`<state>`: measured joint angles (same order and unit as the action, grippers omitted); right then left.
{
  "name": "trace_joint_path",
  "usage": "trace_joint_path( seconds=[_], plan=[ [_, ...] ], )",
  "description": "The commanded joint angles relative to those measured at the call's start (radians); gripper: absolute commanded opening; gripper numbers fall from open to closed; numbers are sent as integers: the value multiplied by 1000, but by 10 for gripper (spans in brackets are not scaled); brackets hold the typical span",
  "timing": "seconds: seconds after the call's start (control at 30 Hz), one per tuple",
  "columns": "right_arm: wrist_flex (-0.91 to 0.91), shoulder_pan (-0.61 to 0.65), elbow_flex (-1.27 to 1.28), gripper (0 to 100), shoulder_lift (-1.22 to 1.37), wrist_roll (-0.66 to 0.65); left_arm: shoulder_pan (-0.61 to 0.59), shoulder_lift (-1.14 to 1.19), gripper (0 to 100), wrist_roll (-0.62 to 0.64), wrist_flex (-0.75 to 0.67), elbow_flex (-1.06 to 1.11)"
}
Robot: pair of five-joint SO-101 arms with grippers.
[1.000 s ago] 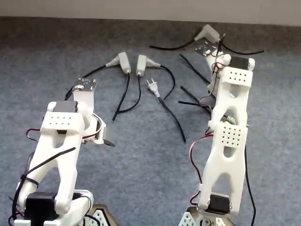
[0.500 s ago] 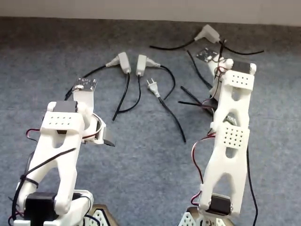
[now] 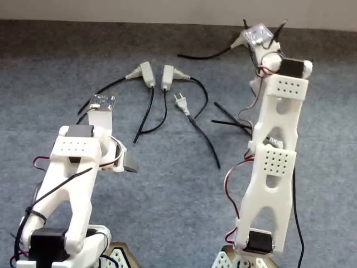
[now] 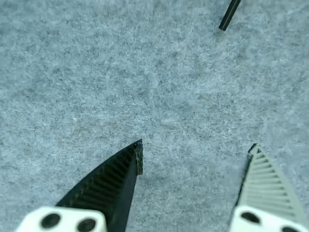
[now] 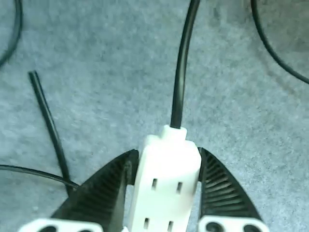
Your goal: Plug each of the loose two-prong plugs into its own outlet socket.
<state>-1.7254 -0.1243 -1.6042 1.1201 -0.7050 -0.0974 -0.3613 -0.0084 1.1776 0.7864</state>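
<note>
My right gripper (image 5: 166, 153) is shut on a white outlet socket (image 5: 164, 188), whose slots face the camera; its black cord (image 5: 181, 72) runs off over the grey carpet. From above, that socket (image 3: 241, 40) is on the right, under the outstretched right arm. A loose two-prong plug (image 3: 179, 101) on a black cord rests mid-carpet. Two more white sockets (image 3: 146, 72) (image 3: 167, 76) lie side by side behind it. My left gripper (image 4: 196, 145) hangs open over bare carpet, at the left front (image 3: 124, 162), well short of the plug.
Loose black cords (image 3: 226, 114) cross the carpet between the plug and the right arm. One cut cord end (image 5: 46, 111) lies beside the held socket, and another cord end (image 4: 229, 14) lies ahead of the left gripper. A pale wall edge (image 3: 167, 11) bounds the back.
The right arm has stretched toward the back of the table and its gripper has lifted a nearer socket on the right. The left arm has hardly moved.
</note>
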Motion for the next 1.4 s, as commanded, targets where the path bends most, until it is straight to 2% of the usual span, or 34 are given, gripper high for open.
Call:
trace_joint_path(
  seconds=[0.0,0.17,0.3,0.5,0.77,0.9,1.1,1.2,1.37],
  plan=[
    [-41,97,104,143,-168,210,13,-24,333,12,-80,25],
    [-41,189,257,143,-311,477,-1,-25,333,84,-175,68],
    [-41,251,418,143,-446,703,-65,-31,333,91,-183,65],
    [-41,341,768,142,-674,1049,-153,-28,333,187,-238,67],
    [2,616,1171,142,-883,1418,-236,-31,333,253,-259,65],
    [142,734,1293,142,-885,1501,-280,-31,333,259,-265,51],
    [398,811,1534,147,-883,1640,-380,-25,333,350,-265,28],
    [481,862,1604,190,-883,1695,-397,-25,333,377,-265,27],
    [639,934,1689,203,-883,1709,-397,-25,333,377,-265,28]
  ],
)
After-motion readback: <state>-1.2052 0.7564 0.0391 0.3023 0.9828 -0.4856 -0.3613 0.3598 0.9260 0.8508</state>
